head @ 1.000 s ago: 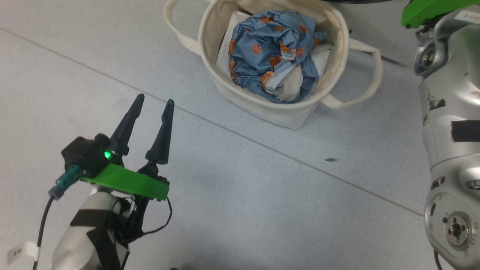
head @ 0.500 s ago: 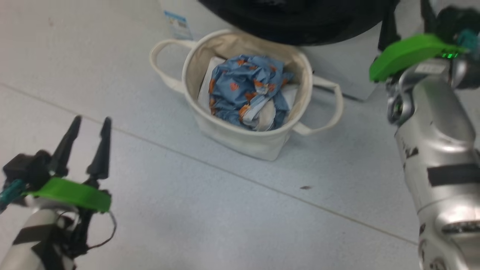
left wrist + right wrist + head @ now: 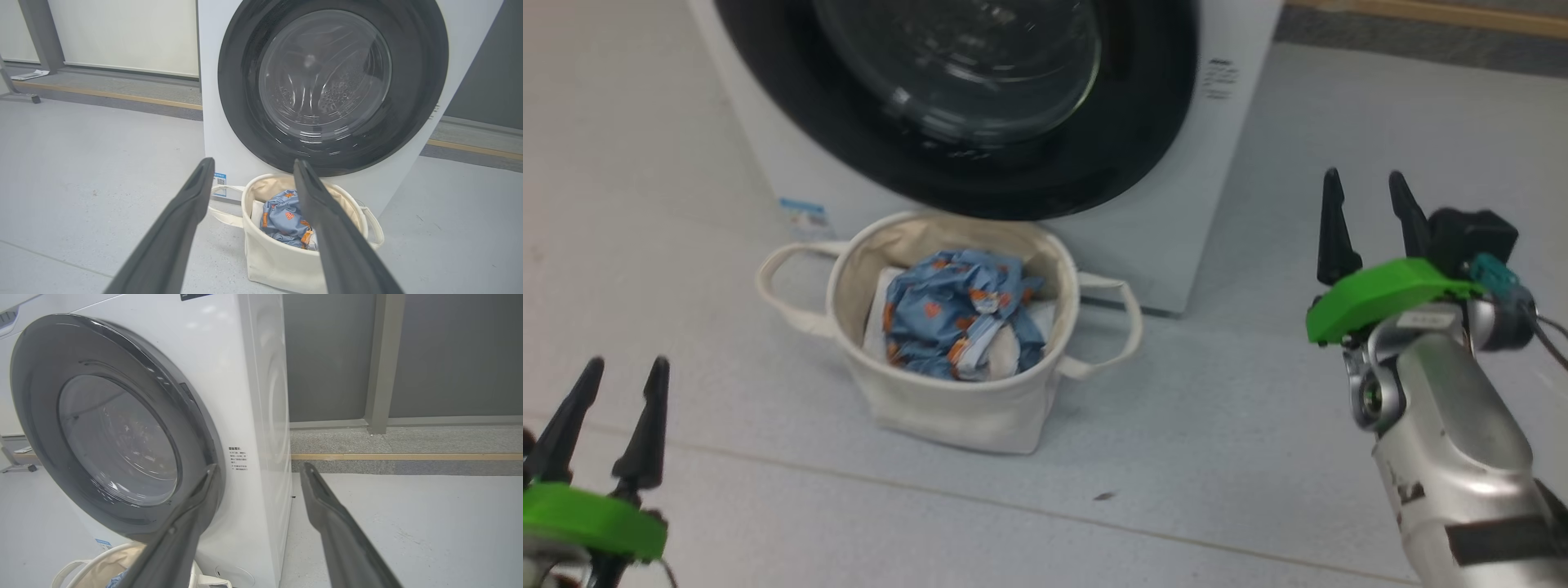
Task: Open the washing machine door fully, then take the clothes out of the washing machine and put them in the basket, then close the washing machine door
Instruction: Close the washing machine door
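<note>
The washing machine (image 3: 1168,245) stands white at the back, and the washing machine door (image 3: 1143,139), with its black rim and glass bowl, lies shut against the machine's front. In front of it the cream basket (image 3: 947,408) holds the blue bear-print clothes (image 3: 956,322). My left gripper (image 3: 629,367) is open and empty at the lower left, well short of the basket. Out to the right of the machine, my right gripper (image 3: 1364,175) is also open and empty. The left wrist view faces the door (image 3: 241,81), basket (image 3: 282,265) and clothes (image 3: 286,220) between the open gripper (image 3: 253,163). The right wrist view shows the door (image 3: 45,428) and the machine's side (image 3: 261,375) past the open gripper (image 3: 259,467).
Pale grey floor with a seam line (image 3: 849,478) runs around the basket. A tan strip (image 3: 408,456) and a grey wall with a post (image 3: 380,363) lie behind the machine. A small printed label (image 3: 802,216) sits low on the machine's front.
The head view has swung upward, so the machine door has come into view and the basket sits lower. The right gripper's fingers now show, spread apart. The clothes lie unchanged in the basket.
</note>
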Robot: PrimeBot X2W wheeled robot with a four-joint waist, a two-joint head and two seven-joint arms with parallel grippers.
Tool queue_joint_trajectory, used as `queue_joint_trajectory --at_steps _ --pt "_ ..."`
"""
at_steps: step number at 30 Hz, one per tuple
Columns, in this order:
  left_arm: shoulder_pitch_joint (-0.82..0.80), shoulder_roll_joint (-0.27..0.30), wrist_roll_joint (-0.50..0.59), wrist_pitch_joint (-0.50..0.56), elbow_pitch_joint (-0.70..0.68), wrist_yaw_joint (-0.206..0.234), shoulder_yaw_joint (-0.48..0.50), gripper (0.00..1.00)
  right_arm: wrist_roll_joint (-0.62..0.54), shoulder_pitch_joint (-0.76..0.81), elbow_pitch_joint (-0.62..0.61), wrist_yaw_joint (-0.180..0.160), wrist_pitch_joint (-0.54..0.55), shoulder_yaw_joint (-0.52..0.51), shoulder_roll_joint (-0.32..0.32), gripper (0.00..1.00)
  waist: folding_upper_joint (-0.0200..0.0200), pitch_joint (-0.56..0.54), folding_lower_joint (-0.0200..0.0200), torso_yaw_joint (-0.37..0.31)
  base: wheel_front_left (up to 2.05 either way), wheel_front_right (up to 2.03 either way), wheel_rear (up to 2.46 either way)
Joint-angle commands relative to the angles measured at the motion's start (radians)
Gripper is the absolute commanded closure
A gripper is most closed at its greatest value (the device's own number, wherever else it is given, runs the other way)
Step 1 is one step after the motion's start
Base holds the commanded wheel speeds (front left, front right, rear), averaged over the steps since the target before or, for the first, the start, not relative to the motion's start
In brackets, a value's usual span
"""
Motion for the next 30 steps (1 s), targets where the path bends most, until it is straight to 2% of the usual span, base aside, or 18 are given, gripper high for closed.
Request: queue_joint_trajectory --at_steps 1,5,14,20,30 --pt "-0.019 0.072 -0.005 -0.006 -0.032 -0.006 0.05 0.0 0.005 -0.003 -0.047 -0.001 -0.009 0.016 0.004 0.0 -0.0001 -0.065 0.0 -0.069 0.0 0.0 0.0" --pt "0.036 0.103 -0.048 -0.006 -0.047 -0.006 0.058 0.0 0.016 0.088 -0.116 -0.001 -0.009 -0.007 -0.005 0.0 -0.0001 -0.089 0.0 -0.113 0.0 0.0 0.0" --pt "0.06 0.126 -0.071 -0.006 -0.046 -0.006 0.081 0.0 0.007 0.246 -0.222 -0.001 -0.009 -0.035 -0.016 0.0 -0.0001 -0.126 0.0 -0.162 0.0 0.0 0.0" --pt "0.079 0.134 -0.081 -0.006 -0.06 -0.006 0.035 0.0 0.015 0.323 -0.275 -0.001 -0.009 -0.015 -0.023 0.0 -0.0001 -0.146 0.0 -0.177 0.0 0.0 0.0" --pt "0.094 0.137 -0.071 -0.006 -0.032 -0.006 0.024 0.0 0.034 0.412 -0.332 -0.001 -0.009 -0.027 -0.038 0.0 -0.0001 -0.171 0.0 -0.175 0.0 0.0 0.0"
